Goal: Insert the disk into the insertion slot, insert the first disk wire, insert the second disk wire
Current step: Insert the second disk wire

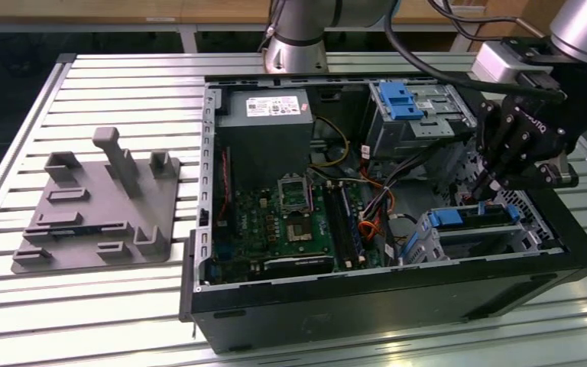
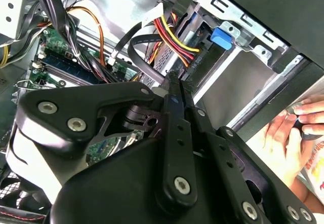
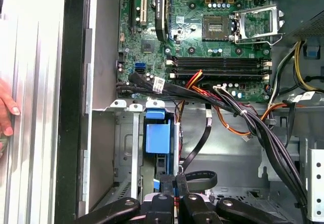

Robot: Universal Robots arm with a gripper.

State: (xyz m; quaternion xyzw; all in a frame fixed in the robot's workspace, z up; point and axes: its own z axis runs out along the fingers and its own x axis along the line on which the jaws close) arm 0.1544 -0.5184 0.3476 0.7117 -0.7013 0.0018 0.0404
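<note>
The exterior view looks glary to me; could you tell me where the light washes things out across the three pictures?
In the exterior view, glare bleaches the slatted table near the front; in the first wrist view, the table's slats are overexposed; in the second wrist view, the gripper looms dark against bright metal.

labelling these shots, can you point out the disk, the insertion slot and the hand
disk point(image 3: 157, 138), first wrist view, on its blue carrier.
insertion slot point(image 1: 431, 246), exterior view, on the cage's grey metal side wall.
hand point(image 1: 492, 186), exterior view, between its fingertips above the cage.
</note>
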